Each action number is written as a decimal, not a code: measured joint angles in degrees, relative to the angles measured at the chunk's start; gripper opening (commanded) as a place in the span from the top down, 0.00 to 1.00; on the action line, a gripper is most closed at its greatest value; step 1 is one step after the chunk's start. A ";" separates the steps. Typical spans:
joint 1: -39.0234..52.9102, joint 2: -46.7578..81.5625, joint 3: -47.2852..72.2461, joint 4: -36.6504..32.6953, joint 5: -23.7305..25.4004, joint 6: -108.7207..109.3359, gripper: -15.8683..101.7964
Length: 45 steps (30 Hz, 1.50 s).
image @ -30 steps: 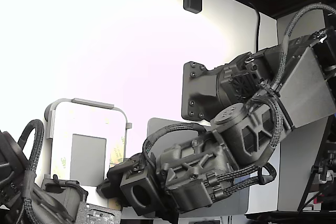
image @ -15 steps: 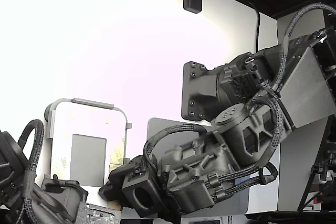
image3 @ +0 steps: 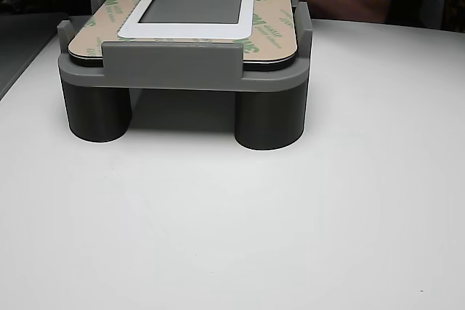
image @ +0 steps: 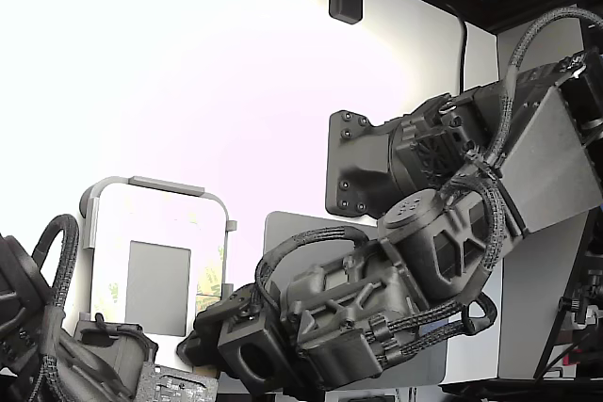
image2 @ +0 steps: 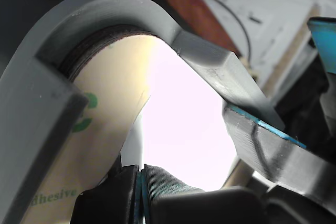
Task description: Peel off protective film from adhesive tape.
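The protective film point(image2: 89, 145) is a tan liner with green print. It lies along the edge of a panel held in a grey raised fixture point(image3: 171, 63). It also shows in the other view point(image3: 269, 5) and the exterior view point(image: 209, 280). My gripper point(image2: 139, 182) is at the fixture's far corner. Its two pads are pressed together on a thin pale lifted edge of the film. In the exterior view the gripper point(image: 193, 341) is low beside the fixture point(image: 155, 185), with its tips partly hidden. A grey square patch point(image3: 192, 3) sits inside a white frame.
A second dark arm point(image: 57, 345) sits at the exterior view's lower left, close to the fixture. A grey blue-edged piece point(image2: 262, 140) is close beside my fingers. The fixture's walls point(image2: 210, 56) curve around the corner. White tabletop point(image3: 232, 223) lies in front of the fixture.
In the exterior view my arm has sunk slightly and shifted very slightly toward the view's right. The fixture and the second arm have not moved.
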<state>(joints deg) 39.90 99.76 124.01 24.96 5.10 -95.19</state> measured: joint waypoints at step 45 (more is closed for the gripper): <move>2.11 -3.60 -5.10 2.55 -0.44 0.35 0.95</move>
<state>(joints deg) 42.01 96.15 118.92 27.51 4.66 -94.83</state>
